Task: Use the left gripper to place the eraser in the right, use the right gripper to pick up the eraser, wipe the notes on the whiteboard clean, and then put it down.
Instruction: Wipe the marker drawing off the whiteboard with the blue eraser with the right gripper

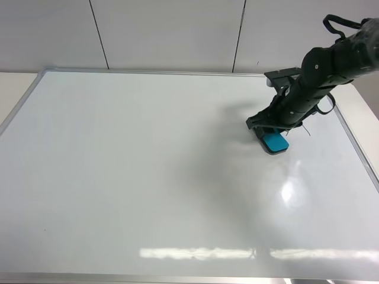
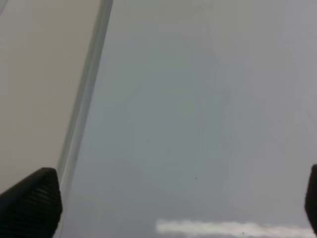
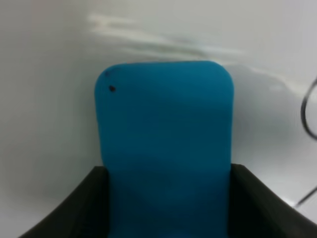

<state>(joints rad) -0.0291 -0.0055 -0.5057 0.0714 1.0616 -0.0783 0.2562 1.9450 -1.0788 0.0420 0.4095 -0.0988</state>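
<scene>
The teal-blue eraser lies flat on the whiteboard at the right side, and my right gripper is shut on it. In the right wrist view the eraser fills the middle, clamped between the two black fingers. Thin black strokes of the notes show just right of the eraser, partly under the arm; they also appear as strokes at the edge of the right wrist view. My left gripper is out of the exterior view; its wrist view shows the fingertips wide apart over bare board, holding nothing.
The board's silver frame runs along the left edge, and the frame also crosses the left wrist view with a beige surface beyond it. A white tiled wall rises behind the board. Ceiling light glares on the board's near part.
</scene>
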